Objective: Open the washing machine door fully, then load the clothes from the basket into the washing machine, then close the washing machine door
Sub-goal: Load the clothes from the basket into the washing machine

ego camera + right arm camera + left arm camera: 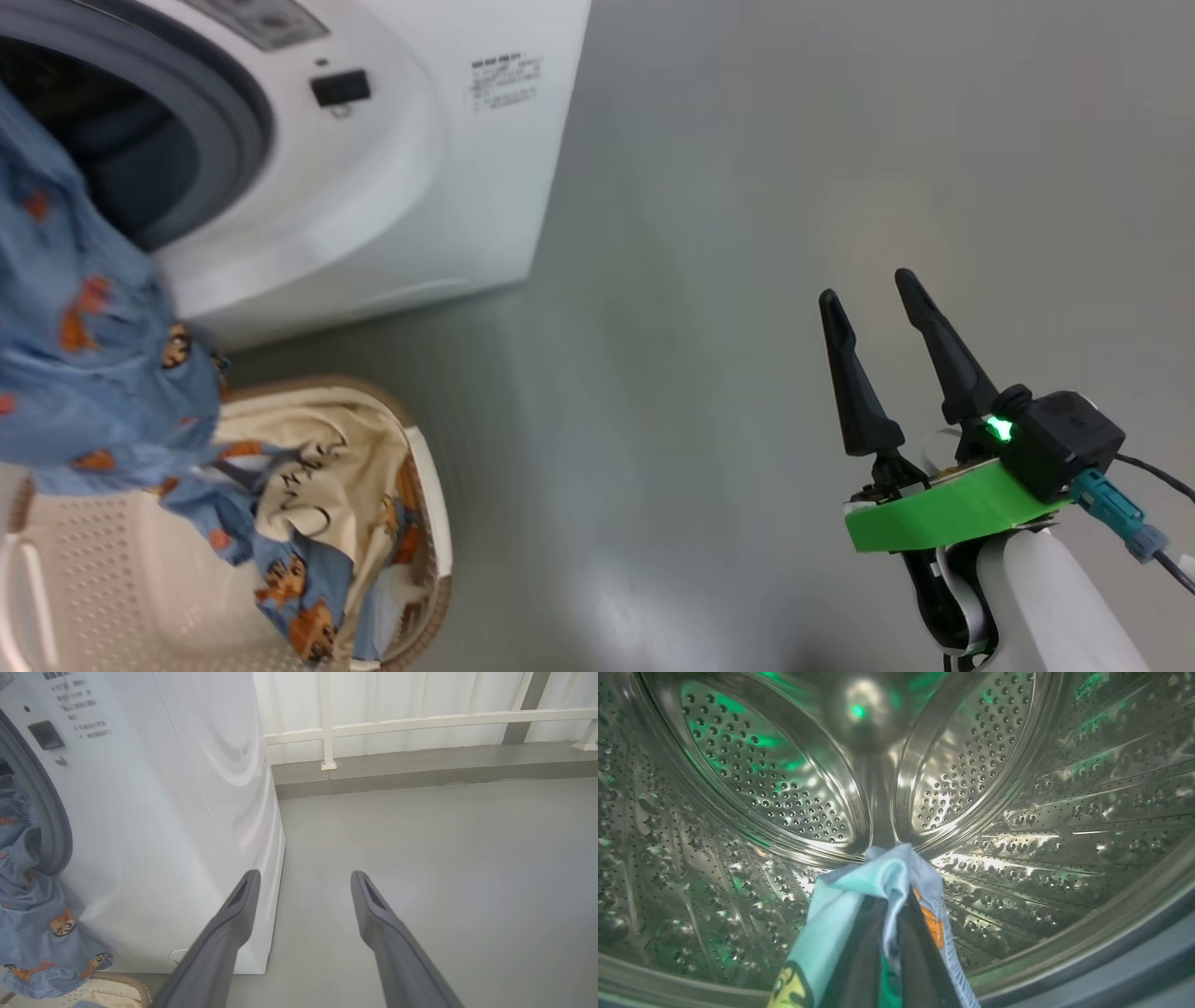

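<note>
print (505, 82) on washing machine (373, 187) unreadable; left tool (893, 905) pinches clothes (84, 373), right tool (865, 287) wide.

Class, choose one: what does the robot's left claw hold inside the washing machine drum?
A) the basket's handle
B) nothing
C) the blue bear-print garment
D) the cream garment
C: the left wrist view shows the left claw shut on the blue bear-print garment inside the perforated steel drum.
</note>
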